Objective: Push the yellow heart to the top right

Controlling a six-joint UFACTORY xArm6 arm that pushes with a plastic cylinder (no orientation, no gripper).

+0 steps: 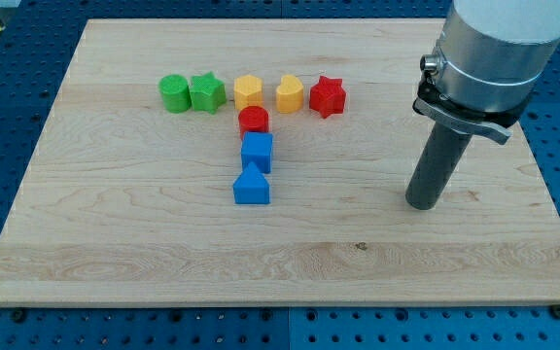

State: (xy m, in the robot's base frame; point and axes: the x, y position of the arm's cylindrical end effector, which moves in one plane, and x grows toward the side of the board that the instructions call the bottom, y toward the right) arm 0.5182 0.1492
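The yellow heart sits in a row of blocks near the board's top middle, between a yellow hexagon-like block on its left and a red star on its right, touching or nearly touching the star. My tip rests on the board at the view's right, well to the right of and below the heart, apart from every block.
A green cylinder and green star lie at the row's left. A red cylinder, a blue cube and a blue house-shaped block form a column below. The wooden board lies on a blue perforated table.
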